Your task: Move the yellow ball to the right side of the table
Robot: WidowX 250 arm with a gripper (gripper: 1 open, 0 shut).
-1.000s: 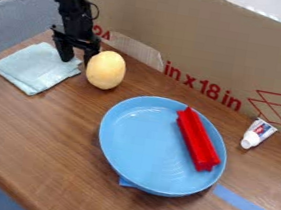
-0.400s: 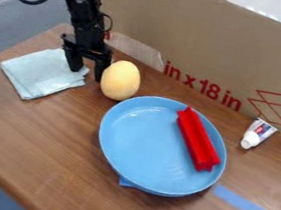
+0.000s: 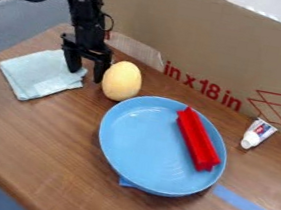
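Claw (image 3: 86, 71) low, pointing down, just beside the yellow ball (image 3: 121, 81)

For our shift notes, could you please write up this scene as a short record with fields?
target: yellow ball, on the table, upper left of the plate
gripper: open, just left of the ball, over the cloth's edge
cloth: pale, folded, at the left
plate: blue, round
on plate: red object
right side: small white tube
backdrop: cardboard box with red print
task status: ball not yet on the right side
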